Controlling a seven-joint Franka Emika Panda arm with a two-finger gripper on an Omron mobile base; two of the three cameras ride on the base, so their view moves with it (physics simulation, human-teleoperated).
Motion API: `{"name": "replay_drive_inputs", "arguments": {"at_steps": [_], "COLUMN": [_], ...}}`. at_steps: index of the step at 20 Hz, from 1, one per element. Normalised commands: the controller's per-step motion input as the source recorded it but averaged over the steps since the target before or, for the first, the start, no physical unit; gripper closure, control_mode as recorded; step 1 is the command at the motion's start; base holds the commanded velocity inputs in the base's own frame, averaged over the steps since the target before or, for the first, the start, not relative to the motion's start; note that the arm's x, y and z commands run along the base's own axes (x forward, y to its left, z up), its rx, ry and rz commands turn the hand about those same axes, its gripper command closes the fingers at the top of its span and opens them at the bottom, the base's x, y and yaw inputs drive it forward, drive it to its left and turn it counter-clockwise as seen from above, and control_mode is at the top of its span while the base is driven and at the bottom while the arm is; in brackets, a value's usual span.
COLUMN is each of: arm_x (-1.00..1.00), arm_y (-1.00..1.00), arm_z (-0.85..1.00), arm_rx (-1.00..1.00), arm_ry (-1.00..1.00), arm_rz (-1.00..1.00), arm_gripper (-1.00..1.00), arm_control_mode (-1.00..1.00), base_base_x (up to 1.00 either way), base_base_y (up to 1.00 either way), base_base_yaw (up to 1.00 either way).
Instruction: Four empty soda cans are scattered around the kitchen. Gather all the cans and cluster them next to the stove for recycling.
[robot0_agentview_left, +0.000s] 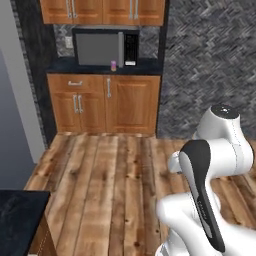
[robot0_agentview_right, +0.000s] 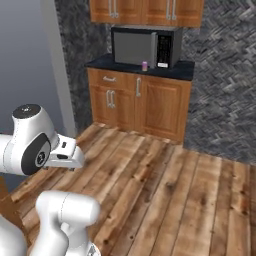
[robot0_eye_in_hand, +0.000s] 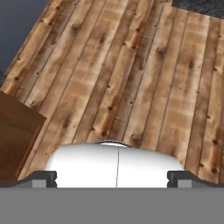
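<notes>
A pale purple soda can (robot0_agentview_left: 113, 65) stands far off on the black counter (robot0_agentview_left: 150, 65), just in front of the microwave (robot0_agentview_left: 105, 47); the gripper (robot0_eye_in_hand: 112, 177) is wide open and empty, awaiting approach.

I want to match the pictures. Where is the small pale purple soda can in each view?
Left base view: the soda can stands on the black counter, upper middle, before the microwave.
Right base view: the soda can is upper middle, on the same counter, before the microwave.
Hand view: plank floor, without the can.
Shared landmark: the microwave.
</notes>
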Motion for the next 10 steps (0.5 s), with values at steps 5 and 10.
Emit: {"name": "replay_drive_inputs", "arguments": {"at_steps": [5,10], "arm_x": [0.0,0.0], "arm_y": [0.0,0.0], "arm_z": [0.0,0.0], "arm_rx": [0.0,0.0], "arm_ry": [0.0,0.0], "arm_rz": [0.0,0.0], "arm_gripper": [-1.0,-1.0], "arm_control_mode": [1.0,1.0], "base_base_x": [0.83,0.83], "base_base_y": [0.31,0.35], "base_base_yaw": [-0.1,-0.1]}}
